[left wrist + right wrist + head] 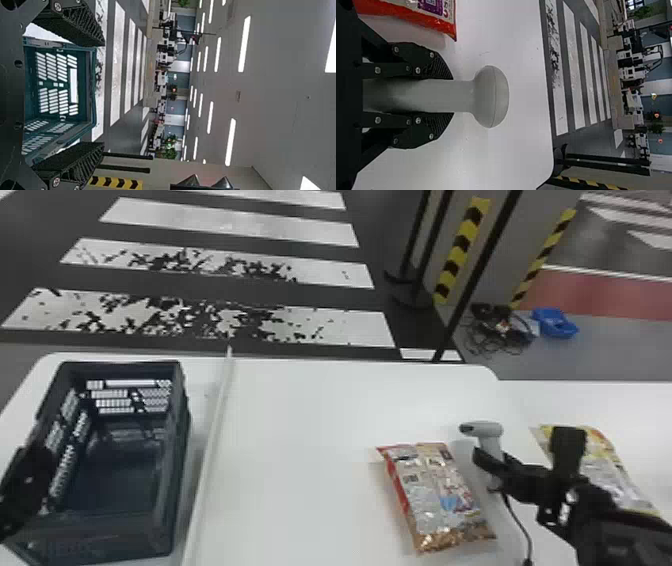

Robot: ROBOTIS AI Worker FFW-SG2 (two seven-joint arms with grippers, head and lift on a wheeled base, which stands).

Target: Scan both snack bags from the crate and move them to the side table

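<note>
My right gripper (492, 474) is shut on the handle of the grey scanner (482, 429), which stands upright with its cable trailing down. From the right wrist view, both fingers of the right gripper (451, 96) press against the handle of the scanner (490, 97). Just left of the scanner lies a red-edged snack bag (435, 495), its corner (443, 23) also near the fingers. A yellow snack bag (607, 470) lies farther right, partly behind the right arm. At the left edge, my left gripper (25, 485) is over the crate's side; the left gripper (104, 94) is open with nothing between its fingers.
The dark crate (181, 435) stands on the left of the white table (300, 430). A raised pale strip (212, 430) runs front to back beside it. The side table (520, 405) adjoins at the right. Thin black posts rise beyond the back edge.
</note>
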